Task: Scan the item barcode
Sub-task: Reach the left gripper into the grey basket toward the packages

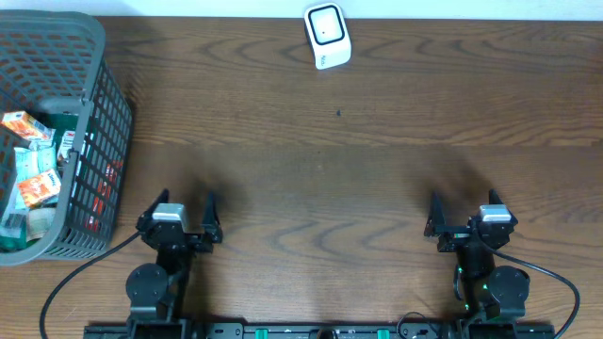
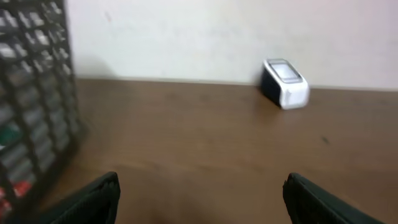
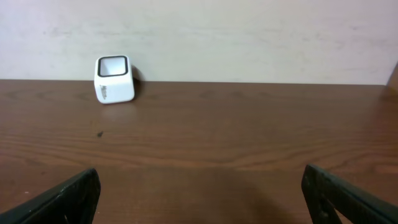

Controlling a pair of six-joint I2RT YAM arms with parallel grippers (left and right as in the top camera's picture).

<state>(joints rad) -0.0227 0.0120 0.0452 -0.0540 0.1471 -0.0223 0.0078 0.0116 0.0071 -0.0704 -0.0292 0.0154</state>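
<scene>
The small orange-and-white packets (image 1: pixel 36 186) lie jumbled in the grey plastic mesh basket (image 1: pixel 105 99) at the left edge of the dark wooden table (image 1: pixel 330 188). Their long axes are at mixed angles and no barcode is visible, so a pick may present the wrong face to the white box-shaped scanner (image 1: pixel 327 36) at far centre, whose dark window faces upward, long axis near-to-far. The left gripper (image 1: pixel 186 212) and right gripper (image 1: pixel 462 218) sit near, jaws spread wide, holding nothing; the basket wall may foul the left arm's reach.

White scanner (image 1: pixel 327 36), grey basket (image 1: pixel 102 141), brown table (image 1: pixel 330 188)
</scene>
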